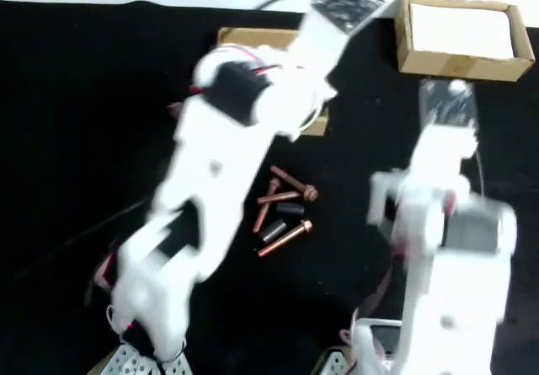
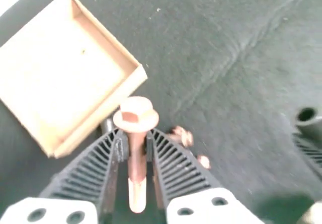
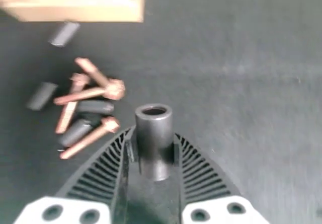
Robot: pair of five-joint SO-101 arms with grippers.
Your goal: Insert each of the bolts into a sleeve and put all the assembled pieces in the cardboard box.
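Left wrist view: bolt [image 2: 136, 156] within left pincer [image 2: 135, 136]; head beyond tips

Lab bench, black cloth [image 1: 76, 122], robot arms [image 1: 215, 168]

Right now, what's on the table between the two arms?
A loose pile of bolts and sleeves on the black cloth, seen in the high view.

left arm [image 1: 227, 164] stretched way out diagonally, left gripper [image 2: 135, 136] clamped tight on a bolt [image 2: 136, 117], right arm [image 1: 438, 215] tucked in closer, right gripper [image 3: 153, 138] pinching a sleeve [image 3: 153, 123]
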